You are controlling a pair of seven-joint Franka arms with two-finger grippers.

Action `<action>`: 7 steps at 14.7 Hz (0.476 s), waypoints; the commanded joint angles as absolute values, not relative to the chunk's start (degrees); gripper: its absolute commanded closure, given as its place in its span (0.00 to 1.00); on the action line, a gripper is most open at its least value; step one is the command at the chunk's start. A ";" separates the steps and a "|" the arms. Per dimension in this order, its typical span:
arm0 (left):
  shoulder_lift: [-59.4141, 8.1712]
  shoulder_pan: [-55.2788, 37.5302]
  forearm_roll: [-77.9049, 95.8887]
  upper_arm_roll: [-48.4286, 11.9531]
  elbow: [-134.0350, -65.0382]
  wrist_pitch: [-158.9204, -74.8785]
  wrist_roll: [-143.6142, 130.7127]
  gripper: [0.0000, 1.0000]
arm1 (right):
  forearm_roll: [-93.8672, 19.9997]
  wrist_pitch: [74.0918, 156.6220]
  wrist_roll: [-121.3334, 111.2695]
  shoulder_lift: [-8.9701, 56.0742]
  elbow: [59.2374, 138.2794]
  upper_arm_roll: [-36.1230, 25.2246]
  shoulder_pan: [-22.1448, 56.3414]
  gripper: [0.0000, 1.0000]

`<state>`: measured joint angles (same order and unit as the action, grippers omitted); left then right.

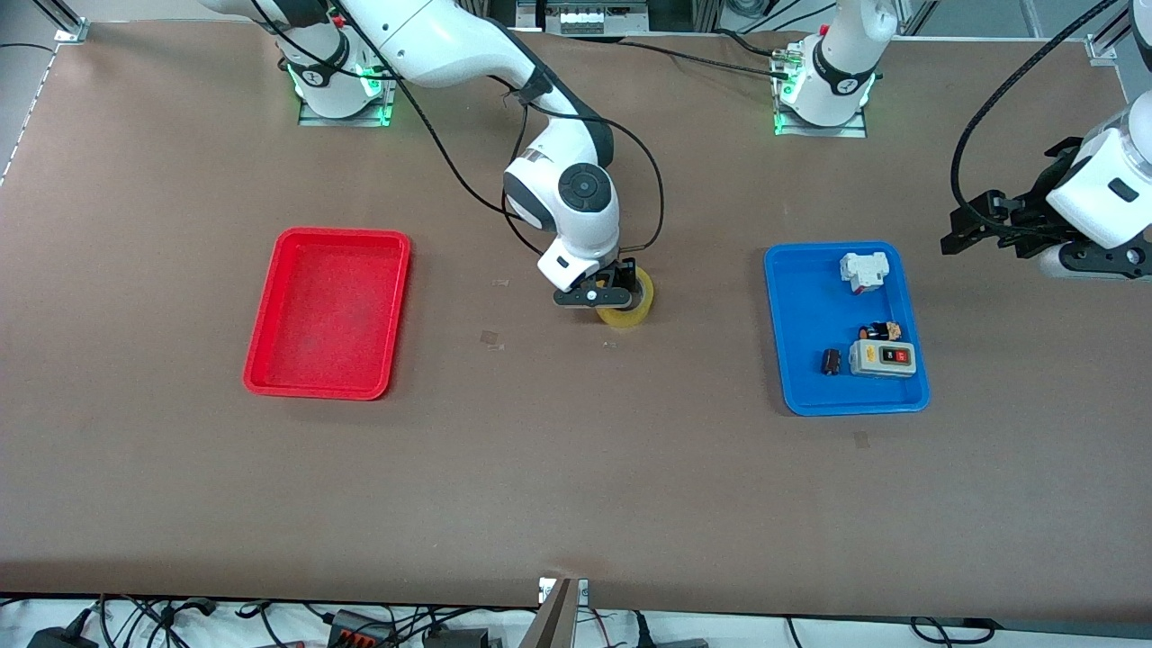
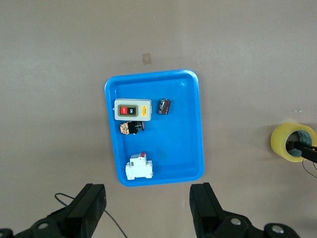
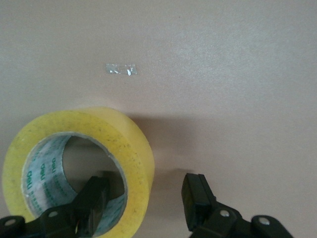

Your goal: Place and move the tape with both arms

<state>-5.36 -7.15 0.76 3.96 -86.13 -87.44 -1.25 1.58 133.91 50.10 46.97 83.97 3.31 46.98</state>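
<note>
Right gripper [image 1: 619,290] down at tape [image 1: 627,306] on table [image 1: 576,468] between red tray [image 1: 328,310] and blue tray [image 1: 814,306]; one finger [image 3: 91,201] inside roll's hole, other finger [image 3: 195,196] outside wall, jaws straddling wall with gap showing, not yet clenched. Tape lies flat on bare table, mid-table. Left gripper [image 1: 956,232] waits in air near left arm's end of table, just outside blue tray, jaws spread wide, empty. Blue tray holds grey switch box [image 1: 882,358], white breaker [image 1: 864,270], two small dark parts.

Bright even overhead light, soft short shadows, wrist views slightly soft
</note>
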 commanded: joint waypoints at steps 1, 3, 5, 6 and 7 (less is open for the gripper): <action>-0.54 -7.47 0.17 3.60 -92.44 -90.95 -1.40 0.00 | 2.46 134.56 51.42 47.90 82.88 2.73 47.72 0.16; 1.31 -6.95 2.71 3.60 -95.27 -94.03 -4.64 0.00 | 2.64 134.56 50.81 47.99 82.53 2.72 47.72 0.58; 1.14 -6.94 2.64 3.60 -94.49 -93.69 -4.66 0.00 | 2.81 134.39 50.28 47.90 81.48 2.55 47.55 0.88; 1.06 -7.12 2.64 3.52 -94.31 -93.52 -4.66 0.00 | 2.99 134.38 50.10 47.81 81.30 2.55 47.46 0.95; 0.79 -7.21 2.64 3.52 -93.44 -93.43 -4.83 0.00 | 3.51 134.38 50.27 47.73 81.30 2.55 47.55 1.00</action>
